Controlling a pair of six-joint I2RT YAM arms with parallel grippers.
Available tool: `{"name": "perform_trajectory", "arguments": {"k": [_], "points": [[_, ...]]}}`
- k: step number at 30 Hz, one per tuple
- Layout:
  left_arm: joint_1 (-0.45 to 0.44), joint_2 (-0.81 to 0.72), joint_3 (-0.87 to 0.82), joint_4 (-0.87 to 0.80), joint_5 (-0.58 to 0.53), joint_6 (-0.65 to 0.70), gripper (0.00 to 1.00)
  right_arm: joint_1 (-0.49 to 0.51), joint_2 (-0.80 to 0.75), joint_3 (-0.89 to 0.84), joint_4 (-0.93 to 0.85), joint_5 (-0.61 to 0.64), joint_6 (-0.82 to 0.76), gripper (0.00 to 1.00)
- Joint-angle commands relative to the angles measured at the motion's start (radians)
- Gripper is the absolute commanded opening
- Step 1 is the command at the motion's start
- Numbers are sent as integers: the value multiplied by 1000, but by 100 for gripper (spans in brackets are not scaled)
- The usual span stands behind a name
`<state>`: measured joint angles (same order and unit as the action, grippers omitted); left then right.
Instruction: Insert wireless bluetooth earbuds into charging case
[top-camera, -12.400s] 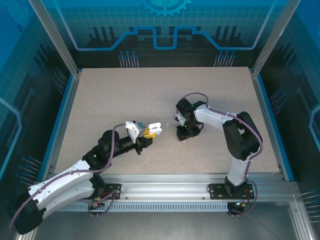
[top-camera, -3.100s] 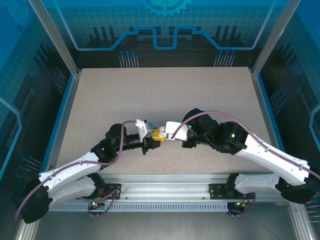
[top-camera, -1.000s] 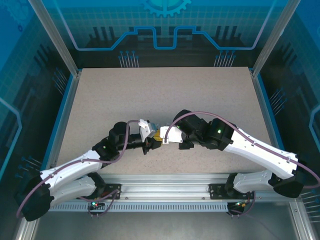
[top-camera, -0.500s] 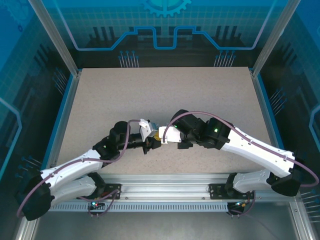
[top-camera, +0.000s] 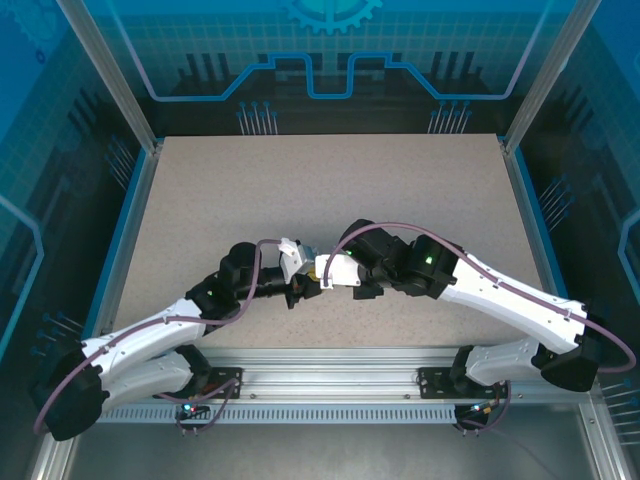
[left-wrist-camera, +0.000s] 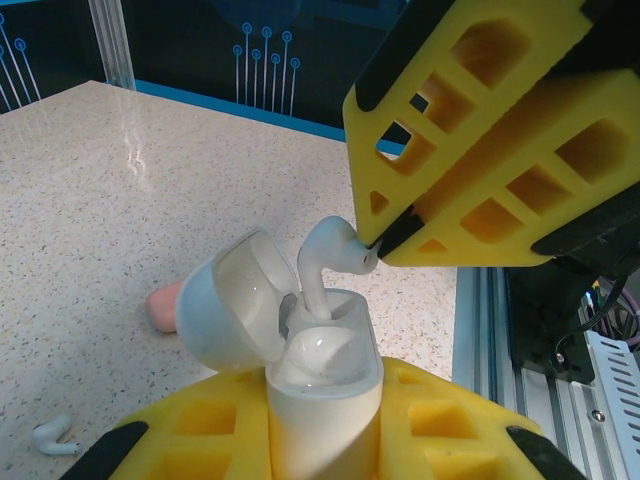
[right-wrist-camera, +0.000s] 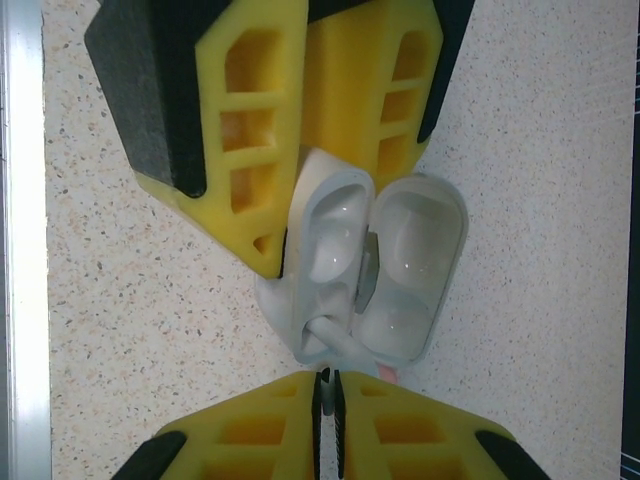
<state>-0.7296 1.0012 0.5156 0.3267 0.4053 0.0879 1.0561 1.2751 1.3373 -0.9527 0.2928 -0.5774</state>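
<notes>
White loose earbud (left-wrist-camera: 50, 435) lies far left on the table (left-wrist-camera: 90, 200). A pink piece (left-wrist-camera: 165, 305) is half hidden behind the open lid. The left gripper (left-wrist-camera: 325, 400) is clamped on the charging case (left-wrist-camera: 320, 370). The right gripper (left-wrist-camera: 385, 240) pinches the held earbud (left-wrist-camera: 325, 250), whose stem is inside the case. The rail (left-wrist-camera: 480, 320) borders the table just right, and bare table lies behind.

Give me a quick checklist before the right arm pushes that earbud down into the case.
1. Case clamped in left gripper: ok.
2. Lid open: ok.
3. Earbud pinched in right gripper: ok.
4. Stem lined up with its slot: ok, tip already entering.
5. Earbud fully seated: not ok, it stands well above the case.
6. Second slot filled: not ok, it is empty.
</notes>
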Motion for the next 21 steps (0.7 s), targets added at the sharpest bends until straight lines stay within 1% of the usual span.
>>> {"name": "perform_trajectory", "arguments": {"k": [1, 5, 9, 10, 15, 18, 21], "points": [[-4, 2, 27, 54, 7, 1, 12, 20, 10, 33, 16, -33, -10, 14], [-4, 2, 20, 79, 9, -11, 12, 21, 21, 36, 19, -38, -3, 14], [-5, 1, 17, 88, 8, -14, 12, 19, 9, 43, 38, -63, 9, 17], [-5, 1, 16, 90, 8, -16, 12, 18, 1, 46, 46, -71, 14, 19], [-5, -1, 10, 97, 8, -19, 12, 6, -57, 55, 89, -105, 41, 37], [-5, -1, 3, 106, 7, -25, 12, -12, -101, 51, 114, -119, 68, 44], [-5, -2, -4, 116, 7, -33, 12, -57, -152, 39, 136, -142, 124, 50]]}}
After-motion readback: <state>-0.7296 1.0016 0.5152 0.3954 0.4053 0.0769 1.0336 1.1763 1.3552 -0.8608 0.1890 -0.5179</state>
